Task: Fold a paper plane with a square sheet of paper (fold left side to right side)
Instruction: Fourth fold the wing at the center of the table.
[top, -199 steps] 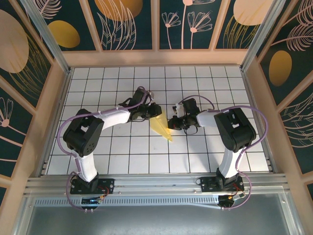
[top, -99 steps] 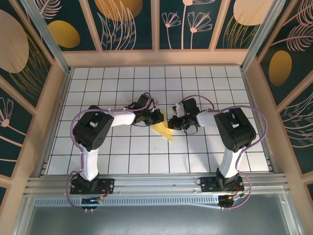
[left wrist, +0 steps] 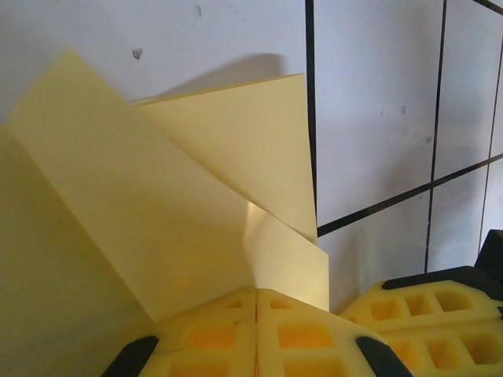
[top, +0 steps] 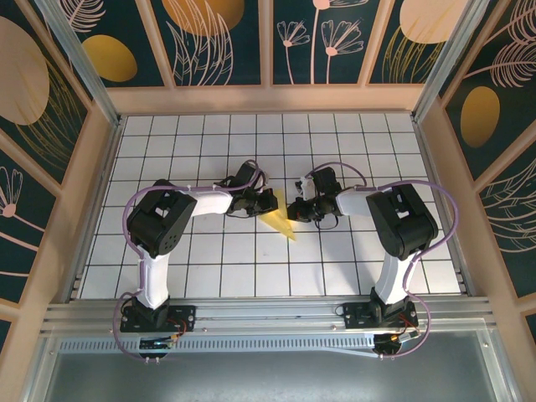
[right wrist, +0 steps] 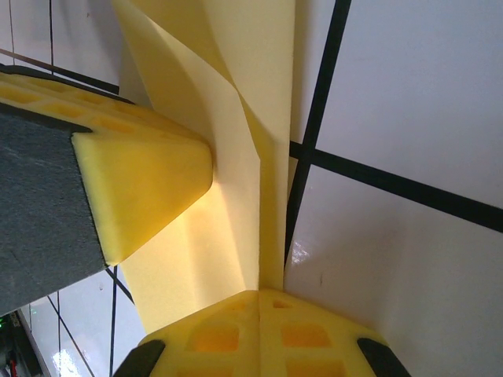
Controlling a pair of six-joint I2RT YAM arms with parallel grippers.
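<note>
Yellow paper [top: 280,224] creased, held between both jaws | left gripper [left wrist: 255,292]: pinching paper | right gripper [right wrist: 260,294]: pinching paper

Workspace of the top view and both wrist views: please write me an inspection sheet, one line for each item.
Surface: white tiled table with black grid lines.
Job's things: pale-yellow paper, folded into layered flaps, near the table's middle between the two claws.
Clutter: nothing seen.
Claws: left claw shut on the paper; right claw shut on the paper, close beside the left one.
Cables: purple cables loop along both arms, away from the paper.
Surroundings: dark walls with a floral pattern and wooden frames; metal rail at the near edge.
</note>
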